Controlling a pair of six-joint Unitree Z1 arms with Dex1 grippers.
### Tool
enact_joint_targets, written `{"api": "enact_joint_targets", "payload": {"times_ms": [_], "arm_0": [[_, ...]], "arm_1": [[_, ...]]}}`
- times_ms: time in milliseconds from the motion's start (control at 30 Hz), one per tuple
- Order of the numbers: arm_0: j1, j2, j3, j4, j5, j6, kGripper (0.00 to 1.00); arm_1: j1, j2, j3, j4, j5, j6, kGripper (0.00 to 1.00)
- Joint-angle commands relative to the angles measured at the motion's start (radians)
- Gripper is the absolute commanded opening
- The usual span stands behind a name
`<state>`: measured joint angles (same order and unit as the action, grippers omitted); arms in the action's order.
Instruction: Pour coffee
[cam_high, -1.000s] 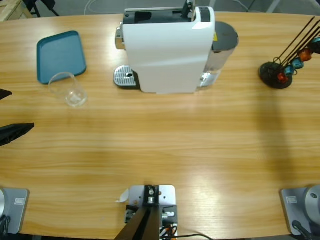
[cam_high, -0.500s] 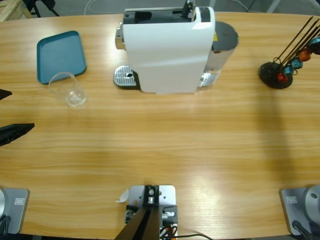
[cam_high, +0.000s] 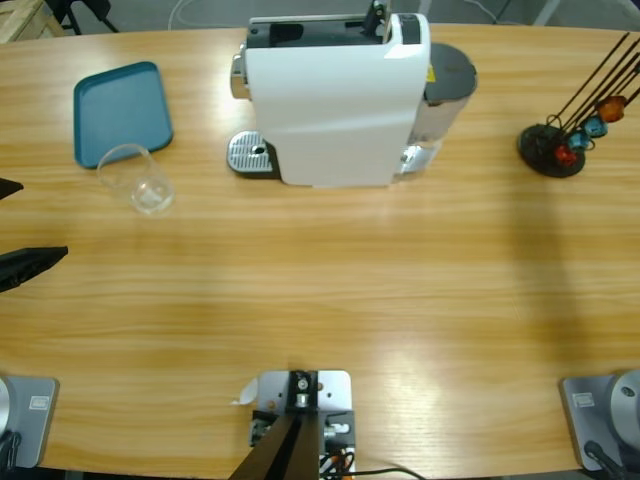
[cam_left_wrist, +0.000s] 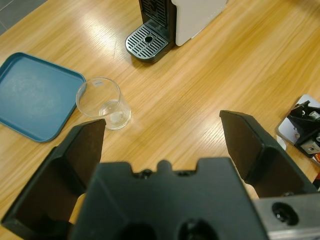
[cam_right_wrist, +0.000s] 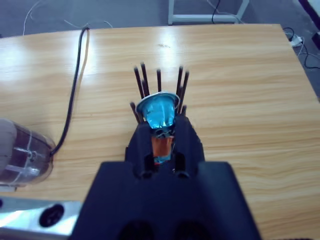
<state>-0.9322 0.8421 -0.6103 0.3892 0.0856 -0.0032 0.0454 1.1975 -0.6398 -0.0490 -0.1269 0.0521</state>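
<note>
No coffee shows in any view. A clear glass stands left of the white coffee machine, and nothing brown shows in this glass. My left gripper waits at the table's left edge, open and empty, its jaws spread wide a short way from the glass. My right gripper is outside the high view. It is above the capsule rack, its jaws close together on a blue capsule, with an orange capsule showing in the gap behind it.
A blue tray lies behind the glass. The machine's drip grille faces left and its water tank is at the right. The capsule rack stands far right, holding coloured capsules. A black cable runs over the table.
In the high view the capsule highest on the rack, at the right edge, is gone from sight. The left gripper and the glass have not moved.
</note>
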Motion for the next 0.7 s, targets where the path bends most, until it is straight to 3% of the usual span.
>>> {"api": "enact_joint_targets", "payload": {"times_ms": [33,133,200,267,367,433,500,700], "arm_0": [[0.009,-0.029,0.044,-0.016,-0.001,-0.006,1.0],[0.009,-0.036,0.046,-0.016,0.001,-0.006,1.0],[0.009,-0.038,0.05,-0.018,0.002,-0.008,1.0],[0.009,-0.033,0.049,-0.016,-0.001,-0.011,1.0],[0.009,-0.04,-0.025,0.047,-0.007,-0.012,1.0],[0.009,-0.052,-0.102,0.165,-0.004,-0.011,1.0],[0.009,-0.108,-0.1,0.237,0.0,-0.011,1.0],[0.009,-0.149,-0.082,0.255,0.012,-0.011,1.0]], "arm_1": [[0.01,-0.117,-0.104,0.132,-0.022,-0.002,0.0],[0.033,-0.162,-0.16,0.2,-0.021,-0.002,0.0],[0.073,-0.211,-0.189,0.24,0.03,0.002,0.0],[0.154,-0.244,-0.202,0.273,0.167,-0.014,0.0],[0.288,-0.223,-0.205,0.284,0.416,-0.162,0.0],[0.365,-0.208,-0.201,0.287,0.452,-0.259,0.0],[0.428,-0.178,-0.212,0.285,0.486,-0.313,0.0],[0.684,0.061,-0.365,0.288,0.492,-0.403,0.0]]}}
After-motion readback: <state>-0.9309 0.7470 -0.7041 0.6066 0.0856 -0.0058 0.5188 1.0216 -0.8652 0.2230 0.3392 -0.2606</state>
